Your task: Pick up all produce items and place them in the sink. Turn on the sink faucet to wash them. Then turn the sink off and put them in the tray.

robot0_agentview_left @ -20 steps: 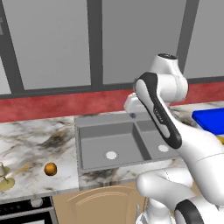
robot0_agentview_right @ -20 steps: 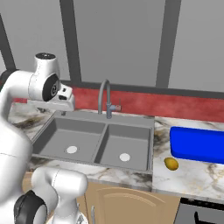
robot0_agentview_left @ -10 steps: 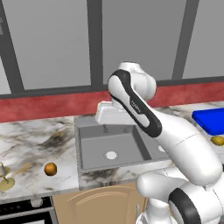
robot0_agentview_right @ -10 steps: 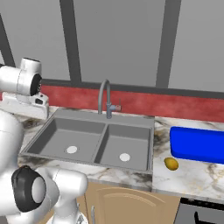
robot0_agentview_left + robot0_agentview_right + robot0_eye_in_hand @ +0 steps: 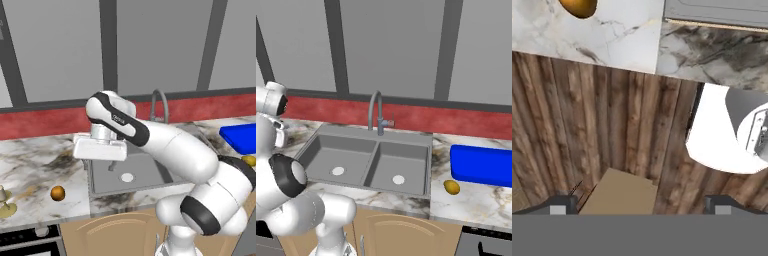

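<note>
The robot's two small dark fingers [image 5: 639, 203] are spread wide apart and hold nothing, touching nothing. The round orange fruit [image 5: 578, 7] lies on the marble table [image 5: 617, 35] far ahead of the fingers, toward their left. The matte grey double-basin sink [image 5: 137, 172] is well ahead of the hand, toward its right. The oval yellow fruit [image 5: 451, 187] rests near the flat bright blue tray [image 5: 483, 165], well apart from the fingers.

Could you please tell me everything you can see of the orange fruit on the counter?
The orange fruit is small, round and smooth, a deep orange with a faint sheen. It sits alone on the marble counter, left of the sink and near the front edge. Nothing touches it but the counter. The hand view catches its edge.
</note>
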Controlling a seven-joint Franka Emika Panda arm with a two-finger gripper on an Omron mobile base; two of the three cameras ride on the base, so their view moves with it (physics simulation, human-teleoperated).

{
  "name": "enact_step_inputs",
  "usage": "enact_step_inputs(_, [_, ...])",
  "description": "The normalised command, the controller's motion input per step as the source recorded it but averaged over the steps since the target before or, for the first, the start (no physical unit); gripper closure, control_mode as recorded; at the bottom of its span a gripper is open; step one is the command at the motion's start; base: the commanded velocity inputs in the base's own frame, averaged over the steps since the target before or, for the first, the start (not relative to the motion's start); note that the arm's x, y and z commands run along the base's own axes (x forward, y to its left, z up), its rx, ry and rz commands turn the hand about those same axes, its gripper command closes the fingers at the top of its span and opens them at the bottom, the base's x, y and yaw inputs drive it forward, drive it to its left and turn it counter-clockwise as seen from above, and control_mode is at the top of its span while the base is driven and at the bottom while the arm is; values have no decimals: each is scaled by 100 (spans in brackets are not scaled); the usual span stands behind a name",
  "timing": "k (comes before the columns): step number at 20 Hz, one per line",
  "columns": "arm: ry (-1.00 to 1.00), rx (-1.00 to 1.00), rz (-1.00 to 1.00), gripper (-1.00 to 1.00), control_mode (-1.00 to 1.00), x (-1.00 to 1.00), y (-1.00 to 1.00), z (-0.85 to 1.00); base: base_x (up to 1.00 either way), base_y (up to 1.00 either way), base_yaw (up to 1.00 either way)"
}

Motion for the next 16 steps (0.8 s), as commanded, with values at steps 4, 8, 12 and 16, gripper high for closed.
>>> enact_step_inputs(4, [10, -18, -2, -100, -100, 0, 70, -54, 0, 0, 0])
enact_step_inputs(8, [5, -12, -1, -100, -100, 3, 49, -54, 0, 0, 0])
enact_step_inputs(12, [0, -17, 0, -100, -100, 21, 24, -57, 0, 0, 0])
enact_step_inputs(16, [-7, -3, 0, -100, -100, 9, 14, -28, 0, 0, 0])
